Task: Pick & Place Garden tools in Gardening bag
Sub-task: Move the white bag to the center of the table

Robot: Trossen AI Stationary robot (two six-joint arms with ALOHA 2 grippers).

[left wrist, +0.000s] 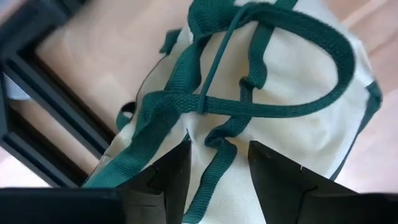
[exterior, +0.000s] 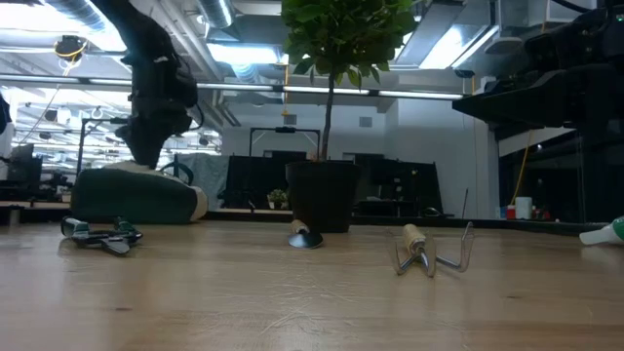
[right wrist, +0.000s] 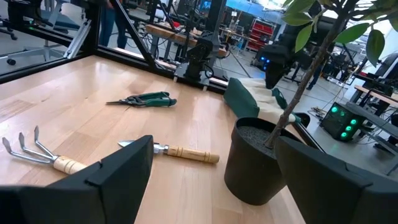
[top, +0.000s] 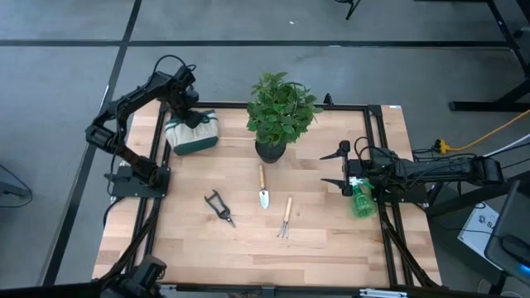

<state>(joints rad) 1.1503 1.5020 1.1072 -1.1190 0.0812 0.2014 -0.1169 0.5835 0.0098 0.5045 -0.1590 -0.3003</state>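
Observation:
The beige gardening bag [top: 192,134] with green handles lies on its side at the table's far left; it also shows in the low view [exterior: 136,195]. My left gripper [top: 185,117] is open just above it, pointing down, its fingers on either side of a green strap [left wrist: 214,163]. The pruning shears [top: 219,207], trowel [top: 263,190] and hand fork [top: 286,218] lie flat mid-table. The green spray bottle [top: 363,202] lies on its side beside my right arm. My right gripper [top: 341,165] is open and empty at the table's right, held level and facing left. My left gripper comes at the bag's upper side from above. Its open fingers [left wrist: 171,177] stand either side of a loose green handle strap. I cannot tell whether they touch the fabric. The bag rests on the table.
A leafy plant in a black pot [top: 273,149] stands at the far middle, between the bag and my right gripper. Black frame rails [top: 377,141] run along the table's edges. The nearest quarter of the wooden top [top: 248,257] is bare.

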